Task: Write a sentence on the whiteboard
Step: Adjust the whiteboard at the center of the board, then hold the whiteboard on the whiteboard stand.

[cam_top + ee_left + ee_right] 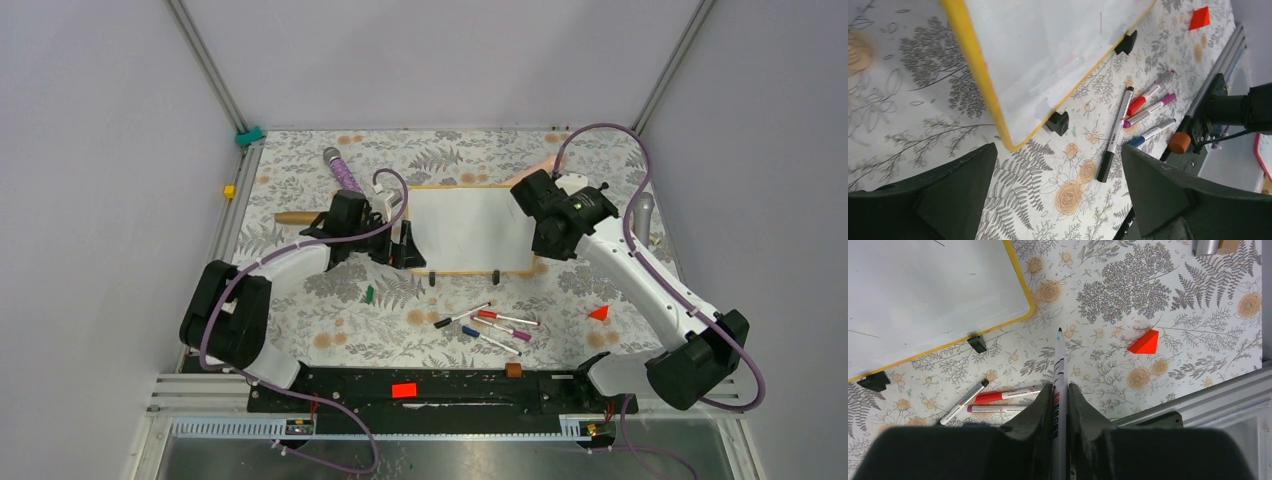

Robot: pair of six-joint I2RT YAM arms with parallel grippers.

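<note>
Plainly, the floral table (pixel 300 330) carries everything loose; no tray or cup is in view, so nothing sits inside anything. The whiteboard (pixel 470 230) lies at mid-table on black clip feet, between the two arms, and its face is blank: the sentence is not yet begun. The left fingers (pixel 948 200) stand wide apart just beside the board's near corner, having just let go of something. The right fingers (pixel 1040 410) are clamped on a marker (pixel 1060 355), greenish tip bare and pointing outward, off the board's right corner, as if readied for writing. Four loose markers (pixel 497 320) lie near the board's front edge, and a red wedge (pixel 599 313) lies further right.
</note>
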